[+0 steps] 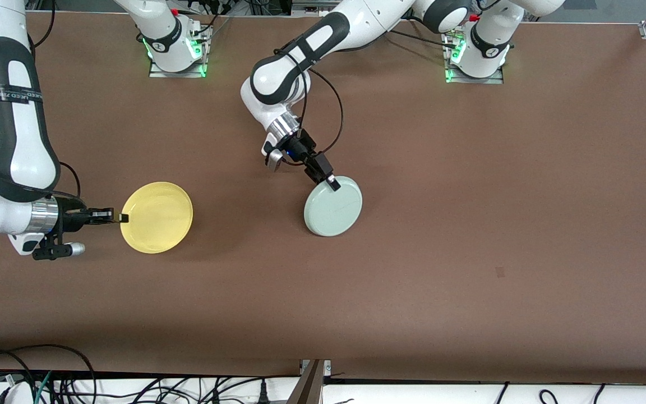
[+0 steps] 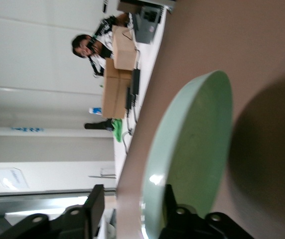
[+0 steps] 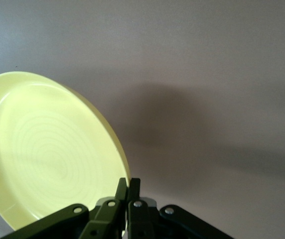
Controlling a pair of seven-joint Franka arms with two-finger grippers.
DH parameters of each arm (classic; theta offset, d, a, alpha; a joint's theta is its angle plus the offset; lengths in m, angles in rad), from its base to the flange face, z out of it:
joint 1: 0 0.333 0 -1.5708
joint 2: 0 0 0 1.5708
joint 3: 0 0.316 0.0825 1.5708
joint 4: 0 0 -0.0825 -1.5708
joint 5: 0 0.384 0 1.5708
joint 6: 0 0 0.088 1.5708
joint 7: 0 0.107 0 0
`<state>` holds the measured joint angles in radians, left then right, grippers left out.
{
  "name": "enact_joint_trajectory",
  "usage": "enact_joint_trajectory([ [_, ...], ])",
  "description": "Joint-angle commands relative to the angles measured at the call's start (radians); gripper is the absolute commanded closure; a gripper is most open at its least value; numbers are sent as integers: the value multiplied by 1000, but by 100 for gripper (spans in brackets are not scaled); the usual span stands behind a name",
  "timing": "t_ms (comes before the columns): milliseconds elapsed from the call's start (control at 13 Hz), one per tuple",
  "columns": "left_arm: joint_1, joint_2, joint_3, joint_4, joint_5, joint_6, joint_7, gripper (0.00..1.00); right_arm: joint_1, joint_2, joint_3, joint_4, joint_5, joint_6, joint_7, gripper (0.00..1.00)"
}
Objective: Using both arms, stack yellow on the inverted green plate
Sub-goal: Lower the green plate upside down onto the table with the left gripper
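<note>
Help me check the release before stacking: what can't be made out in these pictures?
- Front view: left gripper covers the green plate rim; contact unclear.
- Left wrist view: frame edge crops that rim.
- Right wrist view: right gripper pinches the yellow plate; its underside is hidden.

Front view: high camera facing both arm bases at 12 o'clock, most of the brown table [image 1: 413,269] in frame. Left wrist view: close, along its fingers onto the green plate [image 2: 192,154], room at 9 o'clock. Right wrist view: close on the yellow plate [image 3: 48,149]. Front view shares both plates.
</note>
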<state>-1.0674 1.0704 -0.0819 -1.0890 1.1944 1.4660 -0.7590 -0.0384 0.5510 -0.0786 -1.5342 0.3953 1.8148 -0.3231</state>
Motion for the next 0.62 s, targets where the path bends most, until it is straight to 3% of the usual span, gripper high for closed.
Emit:
enact_joint_trajectory([
  [0, -3, -9, -21, 41, -143, 17, -63, 15, -3, -3, 7, 20, 14, -23, -11, 100],
  [77, 10, -24, -27, 40, -215, 71, -100, 0, -3, -3, 8, 32, 14, -25, -13, 100],
  [309, 66, -76, -25, 40, -486, 245, -149, 0, 18, -5, 10, 32, 20, -26, -13, 100],
  [540, 116, -102, -27, 38, -594, 408, -195, 0, 68, -3, 10, 23, 22, -69, 36, 100],
])
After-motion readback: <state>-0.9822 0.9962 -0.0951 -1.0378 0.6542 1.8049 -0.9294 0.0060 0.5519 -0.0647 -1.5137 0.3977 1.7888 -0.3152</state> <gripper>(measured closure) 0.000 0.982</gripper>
